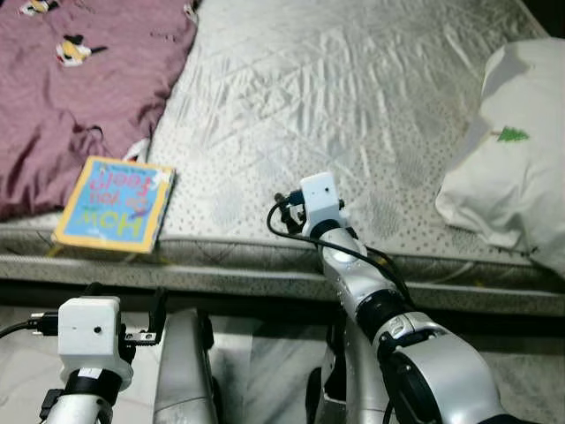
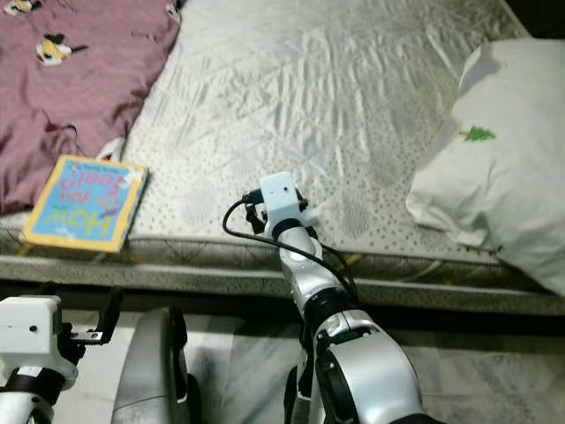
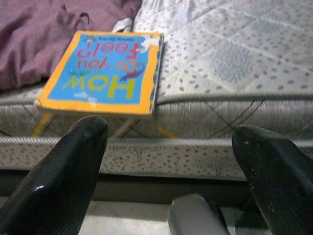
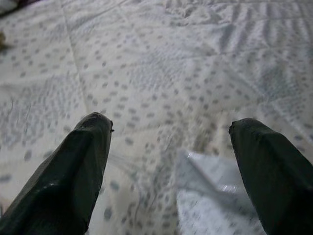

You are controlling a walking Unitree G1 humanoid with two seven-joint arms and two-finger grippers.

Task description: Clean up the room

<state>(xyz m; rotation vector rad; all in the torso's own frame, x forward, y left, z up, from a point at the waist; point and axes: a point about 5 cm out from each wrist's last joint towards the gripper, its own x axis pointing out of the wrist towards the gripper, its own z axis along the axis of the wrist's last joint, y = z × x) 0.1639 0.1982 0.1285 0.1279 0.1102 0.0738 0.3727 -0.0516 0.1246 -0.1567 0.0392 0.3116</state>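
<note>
Blue book [image 1: 116,205] overhanging mattress [image 1: 353,106] edge, perhaps barely.

You are looking at a bedroom in a home: a bare quilted mattress [image 1: 353,97] is spreading ahead, a maroon blanket [image 1: 79,79] is lying far left, a white pillow [image 1: 516,159] right, a children's book [image 1: 116,205] near its edge.

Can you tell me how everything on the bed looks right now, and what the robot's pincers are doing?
Book: closed, flat at the mattress edge.
Maroon blanket: crumpled.
Pillow: lying on the bed.
Mattress: bare, wrinkled.
Left pincer: open, low before the bed.
Right pincer: open, over the mattress.
</note>
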